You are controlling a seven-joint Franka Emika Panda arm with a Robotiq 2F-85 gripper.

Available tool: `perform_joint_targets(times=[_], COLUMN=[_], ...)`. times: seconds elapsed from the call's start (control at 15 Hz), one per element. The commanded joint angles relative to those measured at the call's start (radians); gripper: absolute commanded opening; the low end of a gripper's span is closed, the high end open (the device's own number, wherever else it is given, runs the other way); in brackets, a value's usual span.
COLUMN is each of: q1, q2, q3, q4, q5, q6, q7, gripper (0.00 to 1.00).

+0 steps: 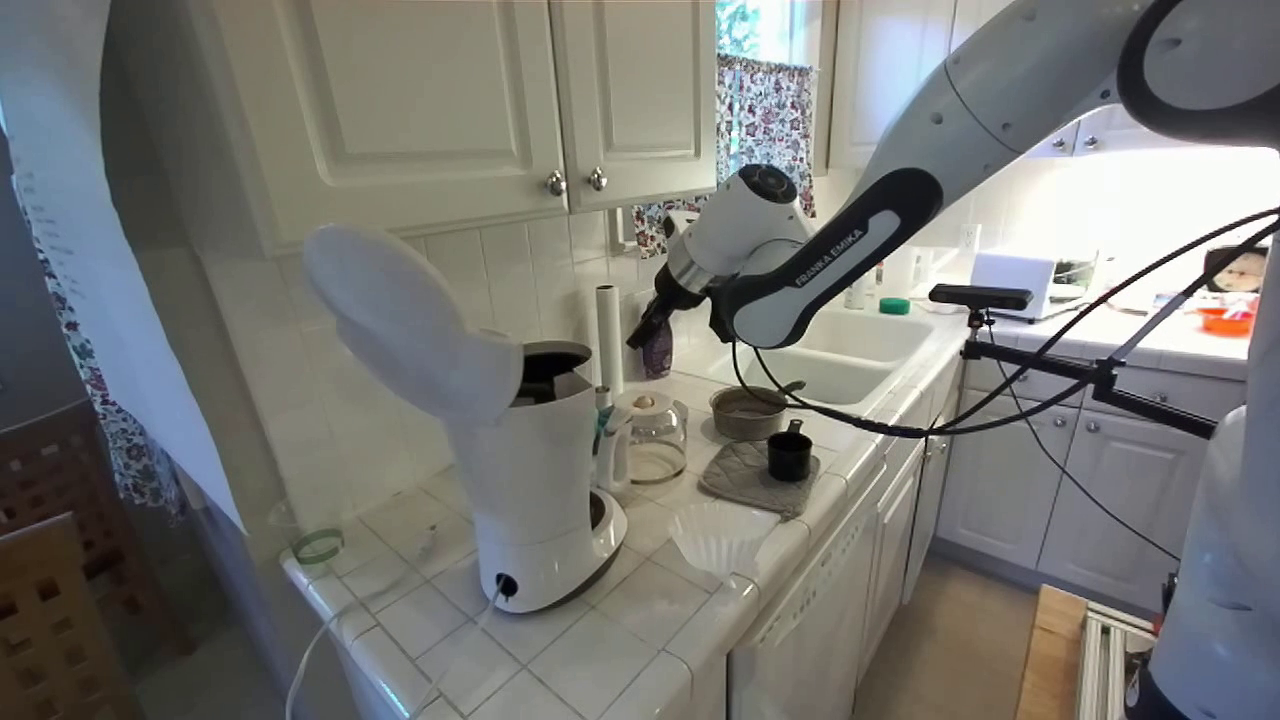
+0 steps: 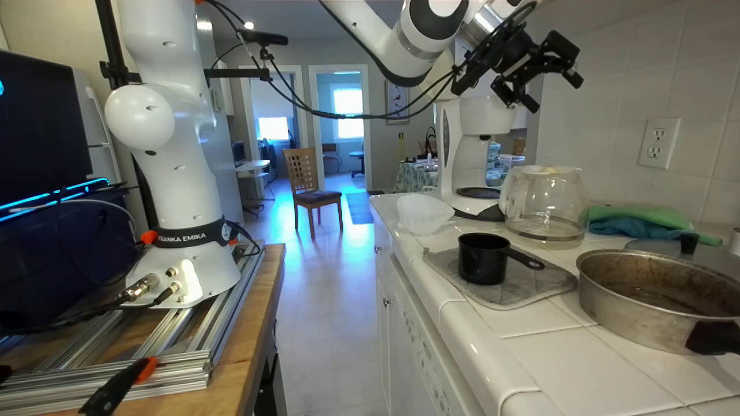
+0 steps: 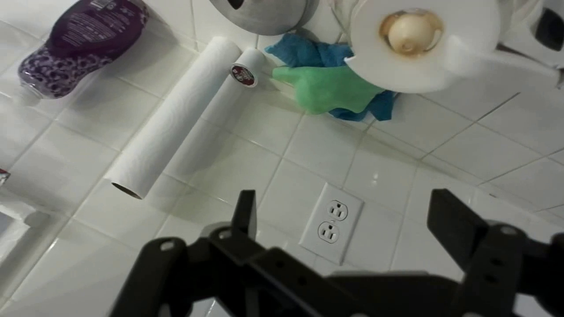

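My gripper point(image 3: 346, 213) is open and holds nothing. It is raised above the counter and faces a wall outlet point(image 3: 332, 223) in the white tiles, apart from it. It shows in both exterior views point(image 1: 648, 330) point(image 2: 552, 91). Below it on the counter stands a glass carafe point(image 1: 657, 455) point(image 2: 546, 202), whose white lid point(image 3: 467, 26) shows in the wrist view. A white coffee maker point(image 1: 530, 480) point(image 2: 469, 156) stands beside the carafe with its top lid raised. A black cup point(image 1: 790, 455) point(image 2: 481, 260) sits on a grey pad point(image 1: 740, 478). A white paper filter point(image 1: 720, 535) point(image 2: 424, 214) lies near the counter edge.
A metal pan point(image 1: 748, 415) point(image 2: 642, 318) stands near the pad. Along the wall are white rolls point(image 3: 172, 119), a purple bottle point(image 3: 94, 37), and green and blue cloths point(image 3: 332, 88). A sink point(image 1: 850, 340) lies beyond. Upper cabinets point(image 1: 430, 100) hang over the counter.
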Motion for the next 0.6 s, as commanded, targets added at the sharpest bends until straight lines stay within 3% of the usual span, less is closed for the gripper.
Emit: perform_joint_targets(times=[0.0, 0.4, 0.47, 0.53], q1=[0.035, 0.05, -0.002, -0.011], q2=[-0.02, -0.15, -0.171, -0.195], q3=[-0.041, 0.001, 0.055, 0.065], q4=[0.028, -0.012, -0.012, -0.017], q5=[-0.09, 0.025, 0.049, 0.083], q6=[-0.077, -0.475, -0.535, -0.586], q7=[0.146, 0.266, 0.28, 0.286], gripper=[1.0, 1.0, 1.0, 1.0])
